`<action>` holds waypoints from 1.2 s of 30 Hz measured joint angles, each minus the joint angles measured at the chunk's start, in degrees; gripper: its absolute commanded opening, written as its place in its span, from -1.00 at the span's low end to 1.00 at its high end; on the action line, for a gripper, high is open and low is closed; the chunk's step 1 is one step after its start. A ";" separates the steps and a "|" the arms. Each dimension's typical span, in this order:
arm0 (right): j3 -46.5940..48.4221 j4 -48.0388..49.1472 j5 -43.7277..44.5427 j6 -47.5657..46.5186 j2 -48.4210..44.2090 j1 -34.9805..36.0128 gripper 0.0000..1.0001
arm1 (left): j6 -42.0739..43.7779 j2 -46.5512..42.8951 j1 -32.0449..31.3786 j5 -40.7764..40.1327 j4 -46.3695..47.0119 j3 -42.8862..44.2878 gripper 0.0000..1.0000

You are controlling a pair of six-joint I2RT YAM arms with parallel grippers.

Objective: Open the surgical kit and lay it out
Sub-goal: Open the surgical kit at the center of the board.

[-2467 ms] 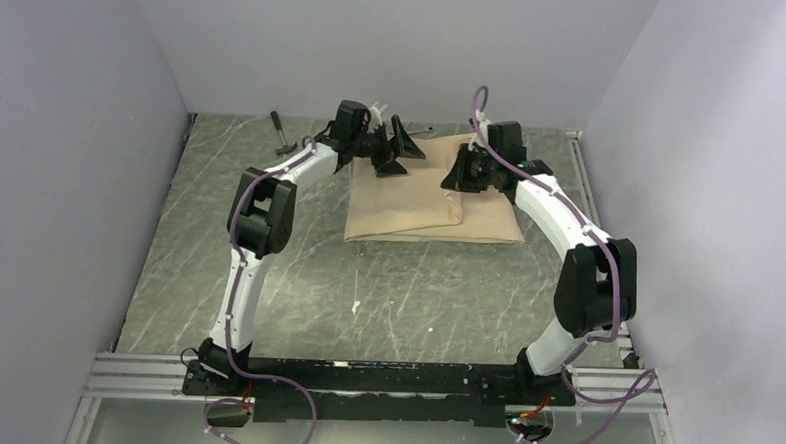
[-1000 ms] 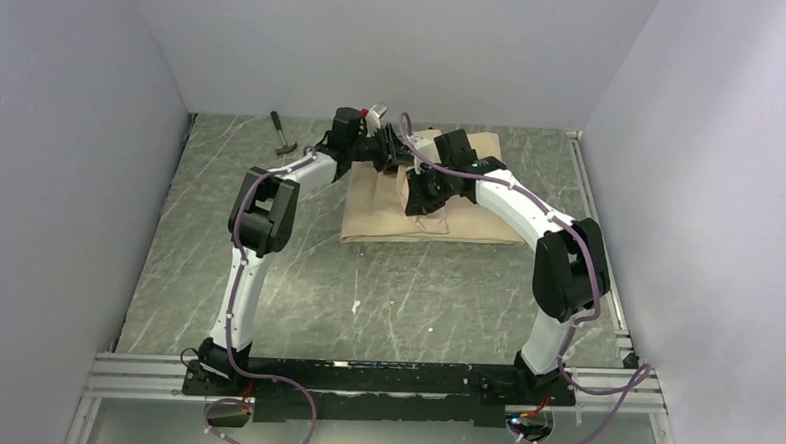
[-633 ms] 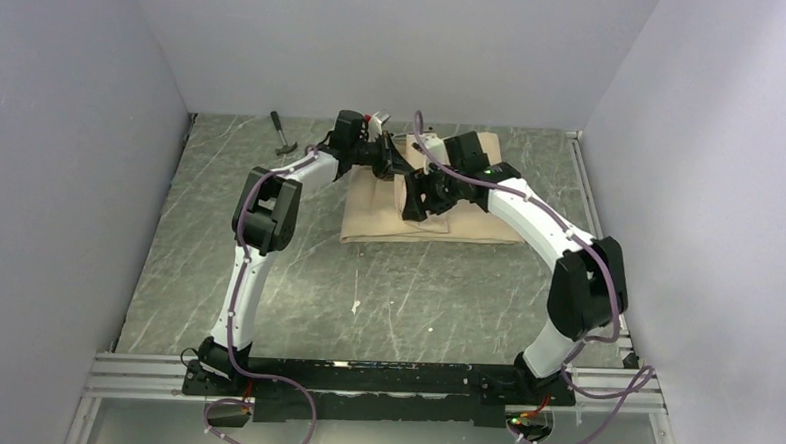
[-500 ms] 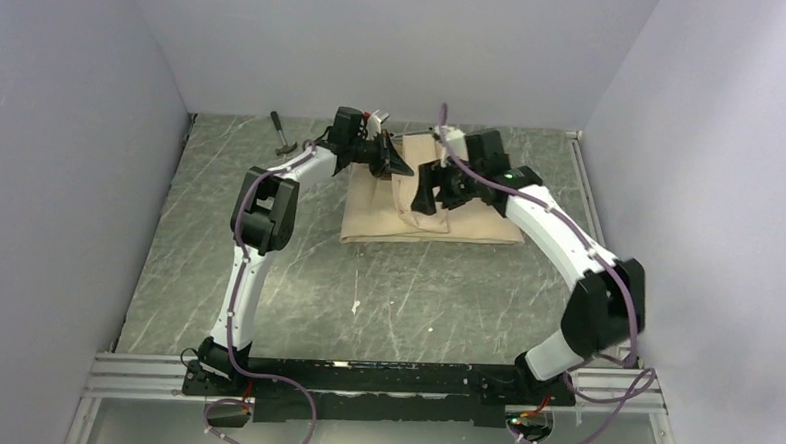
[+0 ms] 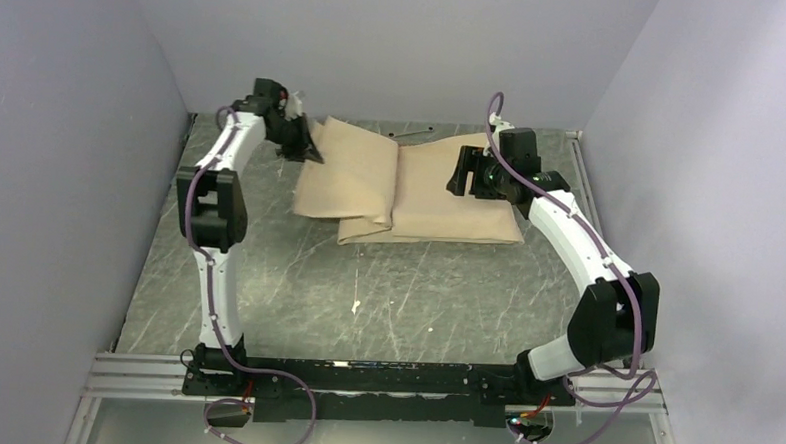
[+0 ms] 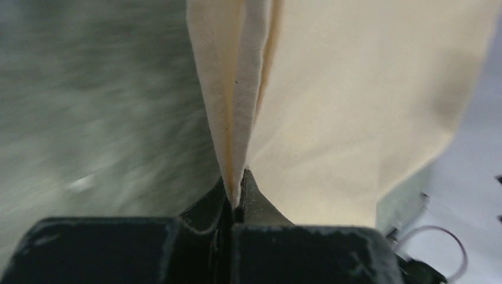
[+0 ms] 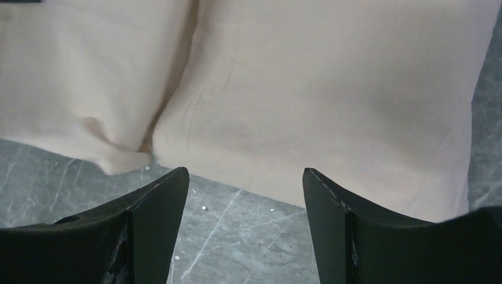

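wrap sheet (image 5: 440, 194) lay upper centre of frame, one fold drawn toward upper left. left gripper (image 6: 235, 198) was clamped tight on its edge; right gripper (image 7: 245, 177) gaped wide, empty, over the sheet. risk was the thin pinch slipping and the fold flopping shut.

— Room to pass anywhere?
— Across the whole near half of the table (image 5: 405, 303), left to right.
— And blocked?
— Far left, by the wrap sheet (image 5: 440, 199) flap pinched in the left gripper (image 5: 310, 154); far edge, by a thin wrench (image 5: 413, 133).
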 measured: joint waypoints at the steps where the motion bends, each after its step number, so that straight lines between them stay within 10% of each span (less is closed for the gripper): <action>1: -0.11 -0.02 0.83 0.50 0.44 0.02 0.48 | 0.96 -0.63 1.44 -2.25 -1.46 -0.33 -1.00; 18: -0.44 -0.02 6.16 3.80 2.67 -0.96 0.45 | 10.58 0.24 12.74 -37.13 -15.45 0.94 -1.00; 36: 1.31 -1.84 13.88 6.64 7.43 -1.40 0.70 | 21.70 7.21 16.96 -58.95 -7.82 3.34 -1.00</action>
